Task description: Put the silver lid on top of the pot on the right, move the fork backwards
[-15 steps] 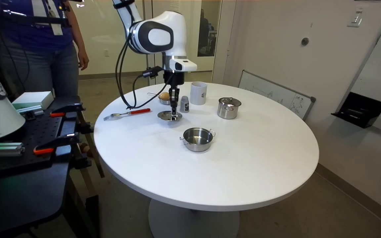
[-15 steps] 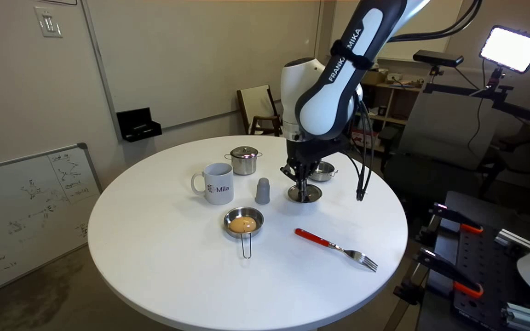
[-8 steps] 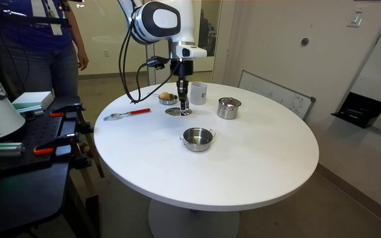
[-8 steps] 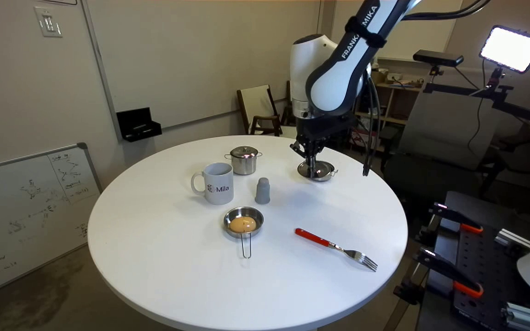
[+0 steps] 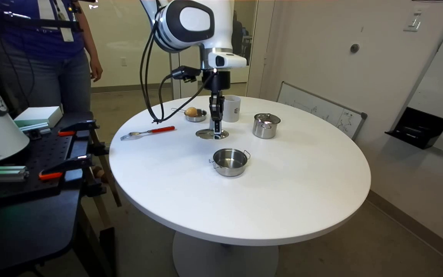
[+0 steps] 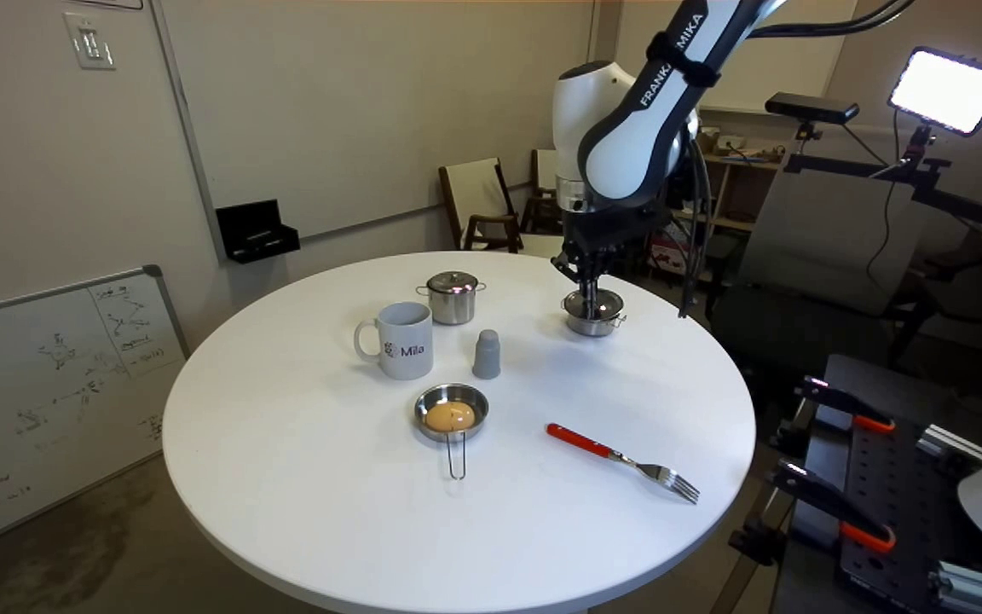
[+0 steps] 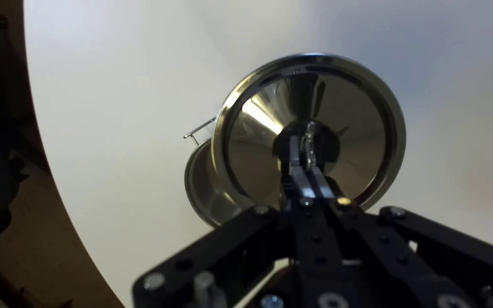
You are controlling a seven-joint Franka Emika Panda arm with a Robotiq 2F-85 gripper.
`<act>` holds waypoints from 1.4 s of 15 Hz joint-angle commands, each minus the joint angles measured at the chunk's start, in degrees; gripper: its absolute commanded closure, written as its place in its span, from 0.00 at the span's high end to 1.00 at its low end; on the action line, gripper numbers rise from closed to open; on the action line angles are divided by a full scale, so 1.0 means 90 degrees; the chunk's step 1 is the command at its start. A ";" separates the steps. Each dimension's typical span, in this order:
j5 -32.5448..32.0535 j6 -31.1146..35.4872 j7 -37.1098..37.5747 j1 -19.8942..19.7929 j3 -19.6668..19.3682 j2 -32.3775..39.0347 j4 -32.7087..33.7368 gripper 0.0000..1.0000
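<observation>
My gripper (image 5: 217, 135) is shut on the small centre handle of the silver lid (image 5: 204, 134) and holds the lid in the air, roughly level. In the wrist view, the lid (image 7: 357, 128) lies under the fingertips (image 7: 302, 155) and covers much of the low pot (image 7: 207, 188), which shows at its lower left. In an exterior view the open low pot (image 5: 230, 163) stands nearer the camera than the lid. In another exterior view the lid (image 6: 610, 305) overlaps the pot (image 6: 591, 328). The fork (image 5: 148, 132) with its red handle lies on the table, also in an exterior view (image 6: 619, 457).
A taller lidded pot (image 6: 453, 303), a white mug (image 6: 406, 345), a grey shaker (image 6: 487, 356) and a small pan (image 6: 427, 426) with an egg-like yellow-brown thing (image 6: 450, 416) stand on the round white table (image 6: 329, 495). The person (image 5: 44, 50) stands behind the robot's bench.
My gripper has lifted the lid higher and carried it away from the fork toward the low pot. In the last half second it has come slightly lower and closer. The fork and pots have not moved.
</observation>
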 commanded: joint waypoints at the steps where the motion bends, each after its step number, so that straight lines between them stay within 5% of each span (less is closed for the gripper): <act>1: 0.0150 0.0022 -0.0013 -0.0343 0.0291 0.0056 0.0065 0.00; 8: 0.0812 0.0153 -0.0029 -0.0986 0.0443 0.0517 0.0594 0.00; 21: 0.1672 0.0508 0.0161 -0.1335 0.0379 0.1143 0.1265 0.00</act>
